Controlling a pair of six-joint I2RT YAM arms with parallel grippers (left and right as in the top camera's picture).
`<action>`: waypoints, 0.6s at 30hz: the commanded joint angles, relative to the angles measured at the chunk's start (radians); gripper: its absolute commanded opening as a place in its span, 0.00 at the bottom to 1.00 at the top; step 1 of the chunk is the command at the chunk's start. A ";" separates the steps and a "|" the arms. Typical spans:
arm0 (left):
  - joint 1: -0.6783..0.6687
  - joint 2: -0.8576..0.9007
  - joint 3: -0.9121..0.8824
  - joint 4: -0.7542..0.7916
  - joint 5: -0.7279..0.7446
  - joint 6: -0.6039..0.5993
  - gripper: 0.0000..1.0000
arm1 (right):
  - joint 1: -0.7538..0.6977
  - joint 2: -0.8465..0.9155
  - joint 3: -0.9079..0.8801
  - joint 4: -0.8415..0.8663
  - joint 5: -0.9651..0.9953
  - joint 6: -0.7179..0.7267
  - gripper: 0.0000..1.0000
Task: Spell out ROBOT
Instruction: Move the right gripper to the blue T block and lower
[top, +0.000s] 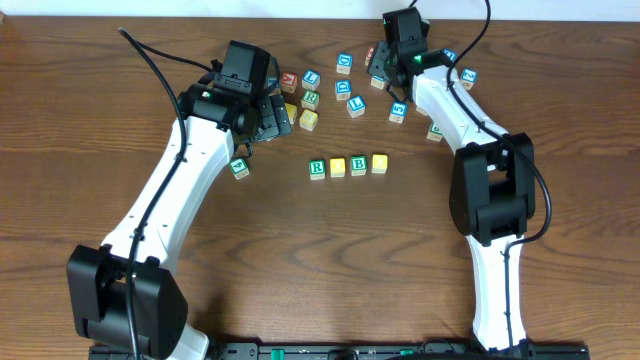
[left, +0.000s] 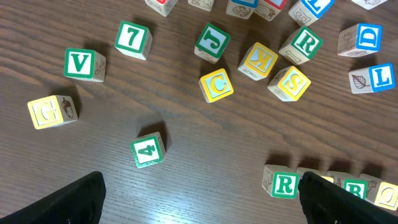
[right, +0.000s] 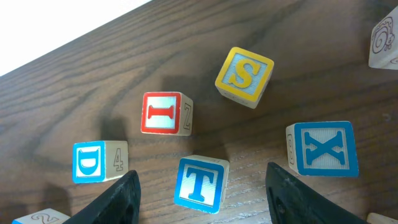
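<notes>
A row of cubes lies mid-table: the green R cube (top: 317, 168), a yellow cube (top: 338, 167), the green B cube (top: 359, 165) and another yellow cube (top: 379, 163). In the left wrist view the R cube (left: 285, 185) and B cube (left: 354, 188) sit by my right-hand finger (left: 336, 200). My left gripper (top: 280, 118) is open over bare wood, up-left of the row. The blue T cube (right: 200, 183) rests on the table below the open fingers of my right gripper (right: 205, 202). In the overhead view the right gripper (top: 383, 58) covers the T.
Loose cubes are scattered at the back: green V (left: 83, 64), 7 (left: 132, 38), 4 (left: 148, 150), yellow C (left: 216, 85), red I (right: 164, 113), yellow S (right: 244, 74), blue X (right: 324, 148), blue D (right: 94, 162). The far table edge runs just behind the right gripper.
</notes>
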 joint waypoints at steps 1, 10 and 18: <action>0.005 -0.021 0.013 -0.002 -0.006 0.006 0.98 | 0.000 0.051 0.011 0.005 0.026 0.025 0.59; 0.005 -0.021 0.013 -0.002 -0.006 0.006 0.98 | 0.000 0.097 0.011 0.052 0.009 0.024 0.57; 0.005 -0.021 0.013 -0.002 -0.006 0.006 0.98 | 0.000 0.106 0.011 0.057 -0.008 0.024 0.44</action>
